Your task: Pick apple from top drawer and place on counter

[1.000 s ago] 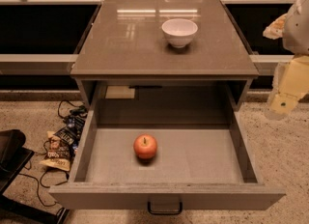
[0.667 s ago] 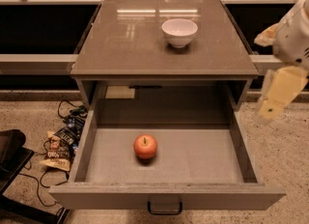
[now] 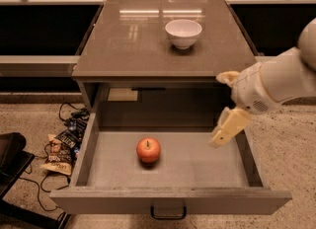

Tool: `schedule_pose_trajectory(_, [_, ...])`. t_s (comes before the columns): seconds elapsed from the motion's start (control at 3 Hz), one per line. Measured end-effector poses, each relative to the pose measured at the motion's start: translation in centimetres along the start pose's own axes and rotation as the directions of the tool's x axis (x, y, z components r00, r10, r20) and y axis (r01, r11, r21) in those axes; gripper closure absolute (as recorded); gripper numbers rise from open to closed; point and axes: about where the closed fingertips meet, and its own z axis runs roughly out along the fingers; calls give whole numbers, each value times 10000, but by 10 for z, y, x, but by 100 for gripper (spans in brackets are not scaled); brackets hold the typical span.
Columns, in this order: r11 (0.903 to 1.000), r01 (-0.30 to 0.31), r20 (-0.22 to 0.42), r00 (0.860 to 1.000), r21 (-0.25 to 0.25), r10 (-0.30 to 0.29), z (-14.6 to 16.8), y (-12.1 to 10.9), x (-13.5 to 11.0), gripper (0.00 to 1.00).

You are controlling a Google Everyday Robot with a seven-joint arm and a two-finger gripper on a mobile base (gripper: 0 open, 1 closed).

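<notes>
Warm dim light, glare streaks on counter, pale-lit pincer over right side of top drawer

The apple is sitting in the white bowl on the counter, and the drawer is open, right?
No. The camera view shows the apple on the floor of the open top drawer, not in the white bowl on the counter. The claw hangs over the drawer's right side, apart from the apple.

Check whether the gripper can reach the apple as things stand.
Probably yes. The top drawer is pulled open, nothing covers the apple, and the gripper hangs over the drawer's right side, apart from it.
</notes>
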Motion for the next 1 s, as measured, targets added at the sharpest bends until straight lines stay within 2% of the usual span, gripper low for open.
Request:
schedule_pose_trajectory(0.33, [9991, -414, 750, 9963, -117, 422, 42, 0, 2, 0])
schedule_pose_trajectory(0.67, [9988, -439, 773, 9960, -199, 453, 50, 1, 2, 0])
schedule_pose_trajectory(1.0, [9966, -555, 884, 9942, -608, 608, 87, 7, 4, 0])
